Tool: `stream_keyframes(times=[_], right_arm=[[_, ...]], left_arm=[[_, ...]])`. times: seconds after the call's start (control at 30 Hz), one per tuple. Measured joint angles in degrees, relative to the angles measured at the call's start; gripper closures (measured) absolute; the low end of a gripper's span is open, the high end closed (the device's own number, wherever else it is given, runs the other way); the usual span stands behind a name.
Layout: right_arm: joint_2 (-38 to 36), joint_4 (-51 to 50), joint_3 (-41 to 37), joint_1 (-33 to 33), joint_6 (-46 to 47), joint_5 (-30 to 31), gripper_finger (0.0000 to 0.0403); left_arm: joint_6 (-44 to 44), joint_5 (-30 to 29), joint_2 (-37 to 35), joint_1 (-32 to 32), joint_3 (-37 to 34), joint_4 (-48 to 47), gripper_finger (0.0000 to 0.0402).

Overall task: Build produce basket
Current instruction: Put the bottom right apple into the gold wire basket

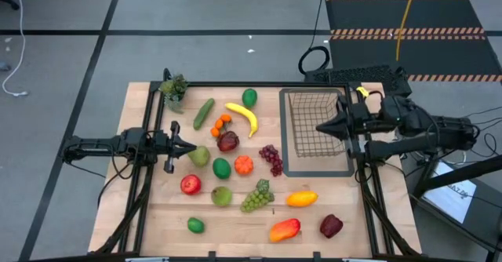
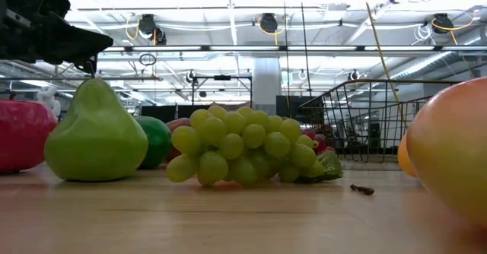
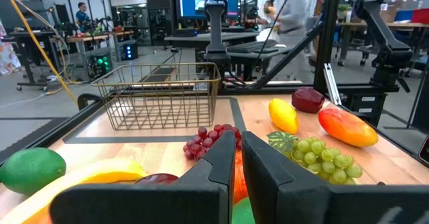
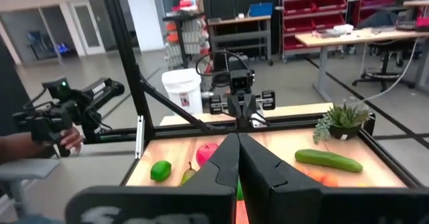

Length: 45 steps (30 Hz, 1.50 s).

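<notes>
The wire basket (image 1: 315, 125) sits on a flat dark tray (image 1: 318, 168) at the right of the wooden table (image 1: 157, 215), and it holds nothing. The right gripper (image 1: 320, 127) hangs over the basket with its fingers pressed together and nothing between them. The left gripper (image 1: 193, 146) is on the left side of the table, just beside the green pear (image 1: 199, 156), its fingers nearly closed with only a thin gap and carrying nothing. All the fruit and vegetables lie loose on the table left of and nearer than the tray: the cucumber (image 1: 203, 113), the banana (image 1: 243, 116) and a lime (image 1: 249, 97) toward the far edge, purple grapes (image 1: 271, 158) just beside the tray, green grapes (image 1: 257, 196) near the middle, a red apple (image 1: 190, 184) on the left, and a mango (image 1: 284, 230) at the near edge. A small potted plant (image 1: 173, 90) stands at the far left corner.
</notes>
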Motion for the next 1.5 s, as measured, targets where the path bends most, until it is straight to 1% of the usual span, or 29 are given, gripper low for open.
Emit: stream_keyframes(times=[0.2, 0.33, 0.5, 0.87, 0.93, 1.0, 1.17, 1.37, 1.5], right_arm=[[4.7, -7.5, 7.9, 0.0, 0.0, 0.0, 0.0403], [7.1, -10.5, 11.1, 0.0, 0.0, 0.0, 0.0403], [8.7, -10.7, 11.6, 0.0, 0.0, 0.0, 0.0403], [10.4, -9.5, 11.6, 0.0, 0.4, 0.0, 0.0403], [10.5, -9.2, 11.6, 0.0, 0.4, 0.0, 0.0403], [10.5, -9.1, 11.6, 0.0, 0.4, 0.0, 0.0403], [10.5, -8.8, 11.6, 0.0, 0.2, 0.0, 0.0403], [10.5, -8.8, 11.6, 0.0, 0.0, 0.1, 0.0403], [10.5, -8.8, 11.6, 0.0, -0.6, 0.1, 0.0403]], left_arm=[[0.0, 0.0, 0.0, 0.0, 0.0, 0.0, 0.0371], [0.0, 0.0, 0.0, 0.0, 0.0, 0.0, 0.0371], [-2.8, 0.0, 0.0, 0.0, 0.0, 0.1, 0.0371], [-5.4, 0.2, 0.0, 0.0, 0.8, 1.7, 0.0371], [-5.9, 0.2, 0.2, 0.0, 2.9, 1.0, 0.0371], [-5.9, 0.2, 0.8, 0.0, 6.1, -1.5, 0.0371], [-5.7, 0.2, 4.8, 0.0, 15.8, -8.0, 0.0371], [-5.8, 0.2, 12.9, 0.0, 28.4, -16.1, 0.0371], [-2.9, 0.2, 19.4, 0.0, 37.7, -23.3, 0.0371]])
